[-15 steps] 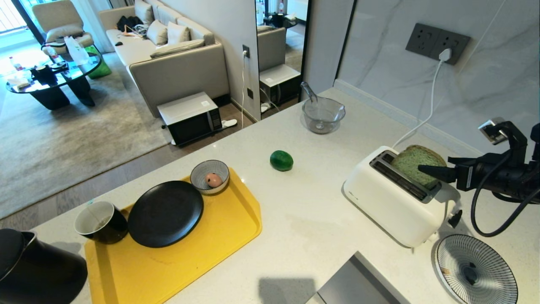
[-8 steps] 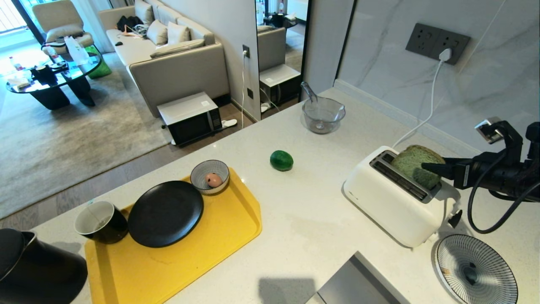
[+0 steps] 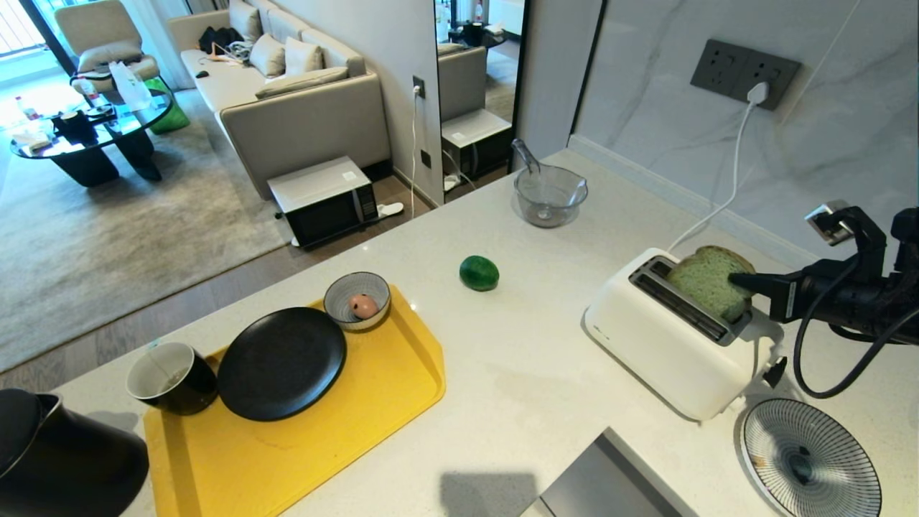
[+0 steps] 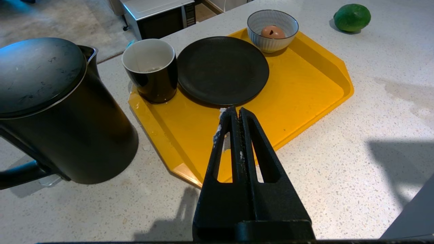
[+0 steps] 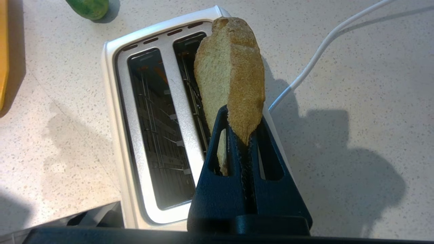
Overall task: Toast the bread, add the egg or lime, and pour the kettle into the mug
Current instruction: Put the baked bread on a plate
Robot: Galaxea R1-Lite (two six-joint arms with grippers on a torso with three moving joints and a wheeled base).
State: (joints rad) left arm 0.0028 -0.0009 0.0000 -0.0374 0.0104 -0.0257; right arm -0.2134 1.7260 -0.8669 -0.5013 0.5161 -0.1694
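Observation:
The bread (image 3: 707, 281) (image 5: 230, 74), pale green with a brown crust, stands in the far slot of the white toaster (image 3: 664, 345) (image 5: 118, 112). My right gripper (image 3: 739, 281) (image 5: 240, 117) is shut on the slice's near edge, pinching the crust. The lime (image 3: 479, 273) (image 4: 352, 17) lies on the counter. An egg (image 3: 364, 306) (image 4: 273, 32) sits in a striped bowl (image 3: 337, 301). The mug (image 3: 171, 377) (image 4: 151, 69) stands on the yellow tray (image 3: 344, 431) beside a black plate (image 3: 281, 362). The kettle (image 3: 57, 459) (image 4: 54, 112) is at the near left. My left gripper (image 4: 236, 110) hangs shut and empty above the tray's near edge.
A glass bowl with a spoon (image 3: 550, 192) stands at the counter's far edge. A striped plate (image 3: 811, 459) lies near the toaster at the front right. The toaster's white cord (image 3: 725, 194) runs to the wall socket. A grey panel (image 3: 610, 481) shows at the near edge.
My right gripper's fingers, open around the bread a second ago, have closed onto its edge. The bread has tilted slightly. Nothing else has moved.

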